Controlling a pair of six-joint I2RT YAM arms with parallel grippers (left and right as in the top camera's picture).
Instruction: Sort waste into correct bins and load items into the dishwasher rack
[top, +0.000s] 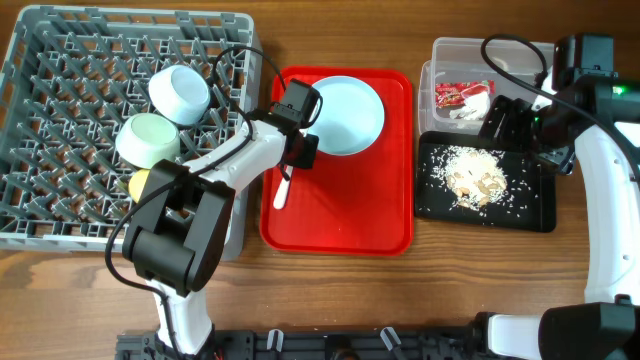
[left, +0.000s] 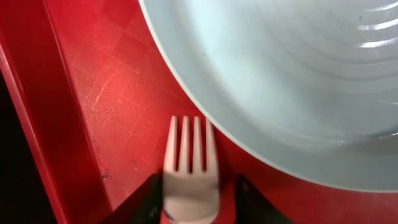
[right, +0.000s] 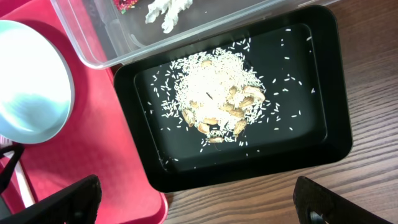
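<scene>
Over on the red tray (top: 340, 215), the left pincer (left: 198, 202) is down low with its jaws straddling the white fork (left: 189, 180) just behind the tines. It's part-way spread, with a sliver of red showing on one side, so I'd say it's not pinching yet. Coming in across the neck makes sense to me, since the fork lies flat and that's the narrow bit to catch. The plate (top: 345, 115) sits right beside the tines (can't tell if they touch), so the lift probably wants to go straight up.

Containers:
- **dishwasher rack** (top: 60, 120), on the left, holds the light blue bowl (top: 180, 92), the pale green bowl (top: 148, 138) and the yellow cup (top: 140, 183), all toward its right side.
- **clear tub** (top: 445, 50) has the red wrapper (top: 460, 95) and the white napkin (top: 475, 110) in it.
- **black tray** (right: 336, 93), just beside the tub, has the rice scraps (right: 214, 93) heaped mid-tray, with stray grains around.

The right pincer (right: 196, 202) hangs above that tray, spread wide and empty — parked out of the way, my guess.
</scene>
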